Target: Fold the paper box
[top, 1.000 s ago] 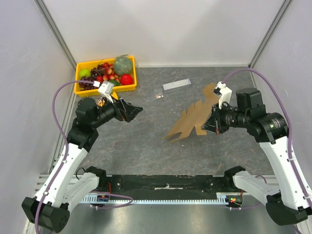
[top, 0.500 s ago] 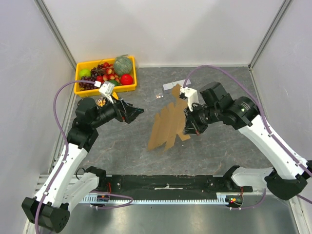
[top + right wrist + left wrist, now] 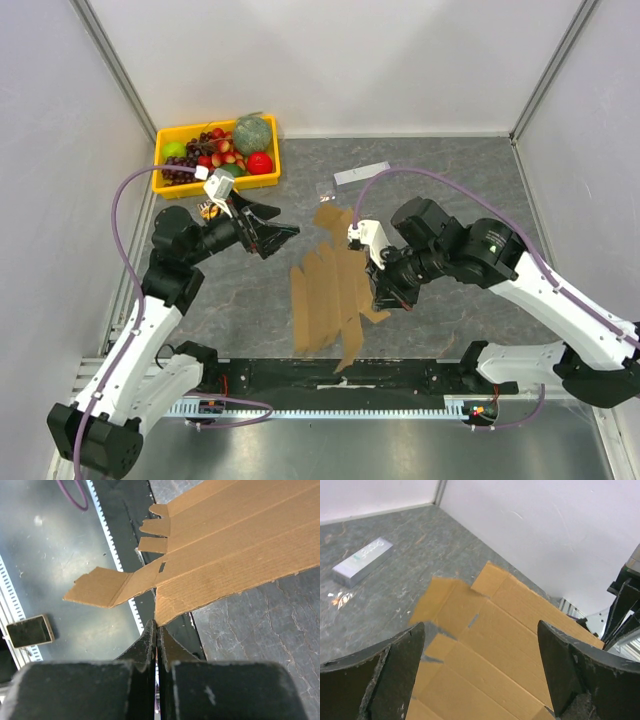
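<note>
One yellow tray (image 3: pixel 168 184) stands at the far left corner of the bench (image 3: pixel 460 190). It holds a heap of fruit: a bunch of dark grapes, one green apple, one round red fruit, one large netted green ball and several small red pieces too small to count.

Just in front of the tray is the left hand (image 3: pixel 283 228). It is spread wide with nothing between its two fingers, and it points toward the middle of the bench.

One paper box (image 3: pixel 325 300) is in the middle. It is a flat brown die-cut sheet, unfolded, with creases running along it and tabs at its ends. Its near end reaches over the black rail at the bench's front edge. Whether any part of it touches the bench I cannot tell.

Beyond the sheet lie one small clear packet (image 3: pixel 325 190) and one grey-white strip (image 3: pixel 362 173), apart from each other and from the sheet.

The right hand (image 3: pixel 387 292) is at the sheet's right edge. Its two fingers are pinched tight together on the edge of the cardboard.
</note>
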`<control>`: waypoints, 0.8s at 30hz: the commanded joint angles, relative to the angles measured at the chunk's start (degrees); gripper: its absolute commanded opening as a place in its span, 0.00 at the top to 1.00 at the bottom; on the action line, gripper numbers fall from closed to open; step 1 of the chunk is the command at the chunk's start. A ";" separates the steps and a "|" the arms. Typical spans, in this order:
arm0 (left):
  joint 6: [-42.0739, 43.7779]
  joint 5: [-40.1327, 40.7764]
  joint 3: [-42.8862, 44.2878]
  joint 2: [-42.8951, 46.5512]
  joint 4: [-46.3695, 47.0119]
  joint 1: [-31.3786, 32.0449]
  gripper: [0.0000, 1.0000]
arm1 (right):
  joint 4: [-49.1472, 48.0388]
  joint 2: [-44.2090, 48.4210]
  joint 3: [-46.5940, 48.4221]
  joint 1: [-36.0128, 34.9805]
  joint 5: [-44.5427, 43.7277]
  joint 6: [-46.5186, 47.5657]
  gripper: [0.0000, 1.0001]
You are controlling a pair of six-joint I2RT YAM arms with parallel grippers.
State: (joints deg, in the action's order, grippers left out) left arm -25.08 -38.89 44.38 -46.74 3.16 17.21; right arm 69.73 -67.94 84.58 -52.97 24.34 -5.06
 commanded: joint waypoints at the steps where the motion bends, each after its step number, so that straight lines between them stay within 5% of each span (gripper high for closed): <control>1: 2.75 -10.21 -0.26 -2.82 11.86 -0.07 0.02 | 0.75 2.64 -0.29 -2.66 1.68 3.65 1.00; 8: 7.84 -27.53 3.42 -12.49 16.62 -0.16 0.03 | 1.46 3.34 -0.02 -5.12 0.27 4.44 1.00; 15: 19.54 -26.93 9.05 -18.29 6.43 -1.48 0.03 | 1.63 4.04 -0.29 -5.74 0.18 4.53 1.00; 24: 11.20 -33.08 14.67 -26.46 16.79 0.62 0.03 | 1.54 3.70 -0.38 -6.27 0.45 4.62 1.00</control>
State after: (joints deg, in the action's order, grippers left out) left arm -11.62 -67.72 54.54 -70.08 15.62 16.03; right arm 71.20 -64.82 84.01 -58.78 24.51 -1.67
